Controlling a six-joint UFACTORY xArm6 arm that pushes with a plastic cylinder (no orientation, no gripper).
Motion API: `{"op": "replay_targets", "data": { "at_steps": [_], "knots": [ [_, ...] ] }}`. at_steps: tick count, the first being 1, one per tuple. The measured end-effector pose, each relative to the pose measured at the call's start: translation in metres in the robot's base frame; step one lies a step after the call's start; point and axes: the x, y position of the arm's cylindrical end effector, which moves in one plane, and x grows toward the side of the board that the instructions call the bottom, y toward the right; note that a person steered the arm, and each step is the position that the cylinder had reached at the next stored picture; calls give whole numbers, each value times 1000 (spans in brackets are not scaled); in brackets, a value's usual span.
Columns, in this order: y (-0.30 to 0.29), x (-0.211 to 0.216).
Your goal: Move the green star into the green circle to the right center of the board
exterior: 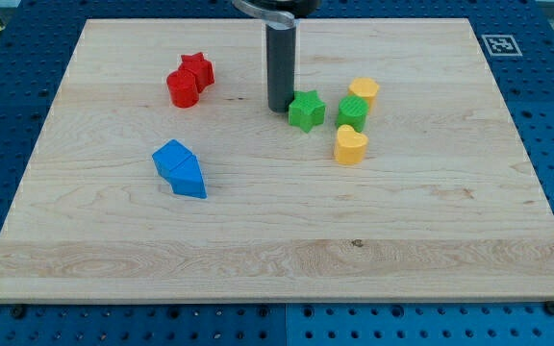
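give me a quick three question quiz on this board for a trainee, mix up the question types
1. True or false: my tip sits just to the view's left of the green star.
2. Which block lies between the green star and the view's right edge, closest to the star? A) red star B) green circle C) blue block
3. Fill in: the two yellow blocks sit above and below the green ____.

Key: 1 true; 2 B; 3 circle
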Motion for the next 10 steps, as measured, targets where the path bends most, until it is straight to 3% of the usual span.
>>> {"op": "replay_targets", "data": {
  "at_steps": [2,4,5,10],
  "knots": [
    [21,2],
    [0,47],
    [2,50],
    [41,14]
  ]
}}
